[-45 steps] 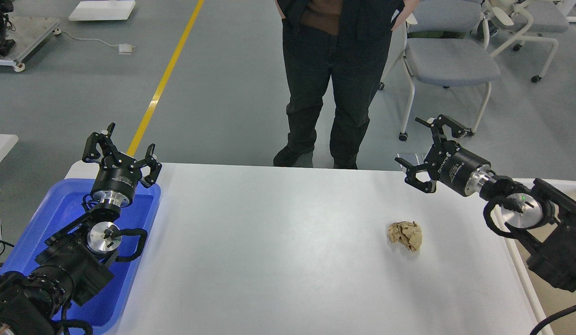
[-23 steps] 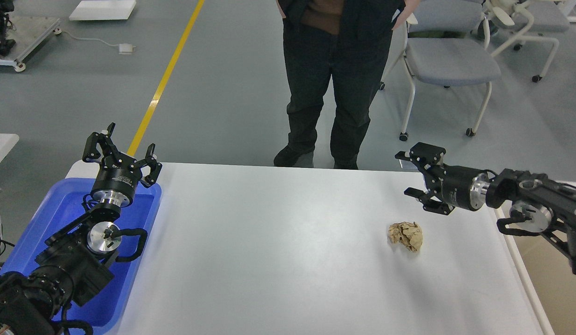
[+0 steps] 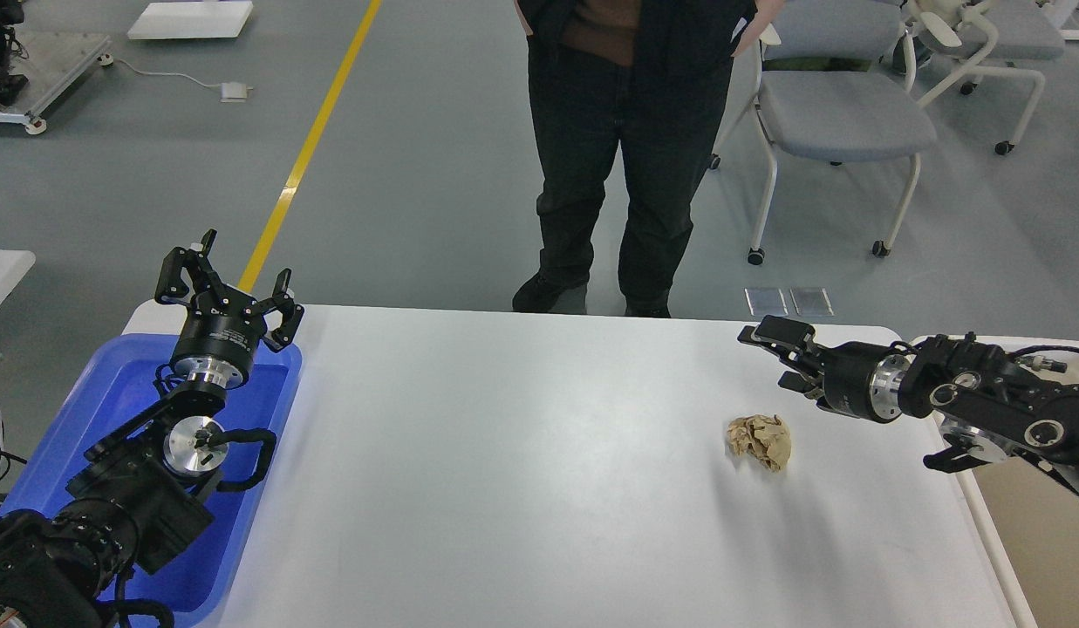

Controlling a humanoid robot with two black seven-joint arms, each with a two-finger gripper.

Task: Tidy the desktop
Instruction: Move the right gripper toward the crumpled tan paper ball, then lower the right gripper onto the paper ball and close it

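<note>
The desktop (image 3: 522, 471) was a large, smooth, matte white rectangle with rounded far corners, lying flat and level. It filled most of the lower part of the head view, its far edge running straight across the middle and its near edge cut off at the bottom. Its left side ran under a blue tray (image 3: 103, 392) and its right side met a cream-white bin (image 3: 958, 462). Most of the surface was bare. A single crumpled ball of tan paper (image 3: 760, 441) rested on the right half, nearer the far edge, casting a faint shadow toward the near side.
</note>
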